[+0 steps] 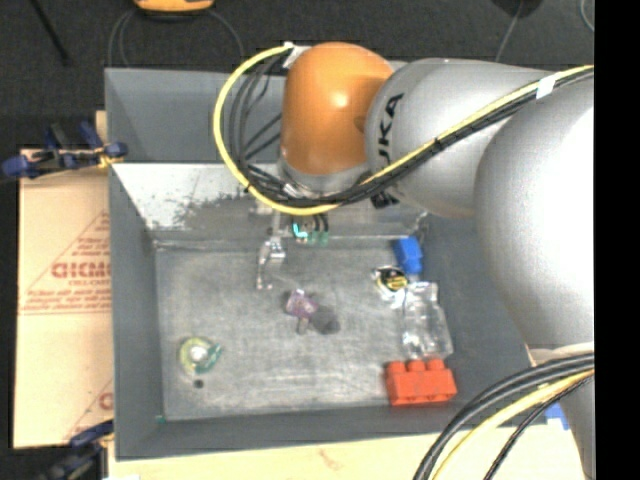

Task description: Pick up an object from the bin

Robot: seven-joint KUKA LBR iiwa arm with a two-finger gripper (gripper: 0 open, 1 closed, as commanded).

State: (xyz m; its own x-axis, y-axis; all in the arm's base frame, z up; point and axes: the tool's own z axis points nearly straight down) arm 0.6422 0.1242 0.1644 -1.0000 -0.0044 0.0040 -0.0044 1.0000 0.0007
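Bin [135, 298]: pale green knob [198, 353] alone at lower left. Gripper [267, 265] hangs near the back; can't tell if it's spread or closed. Purple piece [300, 305] just front-right of it, centre: likely light, hard, small, so pinch across its body. Open floor around it; clutter by the red brick [420, 381] on the right.

The hand [268, 266] hangs by the grey bin's [135, 298] far wall, near a small purple piece [299, 306] lying mid-floor.
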